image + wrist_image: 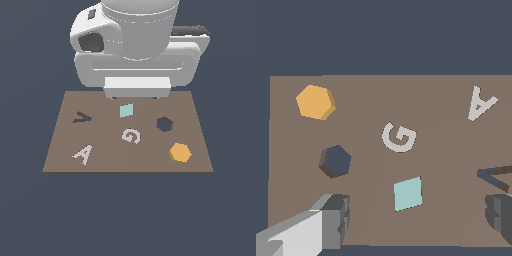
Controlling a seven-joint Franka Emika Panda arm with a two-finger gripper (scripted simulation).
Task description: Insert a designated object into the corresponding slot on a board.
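From the wrist view alone, gripper [418,220] fingers [331,220] spread wide, empty — orange block [315,102] beside slot [336,161]

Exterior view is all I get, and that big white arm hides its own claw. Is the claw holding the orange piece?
Observer: No. In the wrist view the gripper is open, with nothing between its fingers. The orange hexagonal block lies free on the board.
Operator: So what is the claw over?
Observer: The wrist view shows the teal diamond tile between the two fingers. The hexagonal slot is empty and is nearer one finger.
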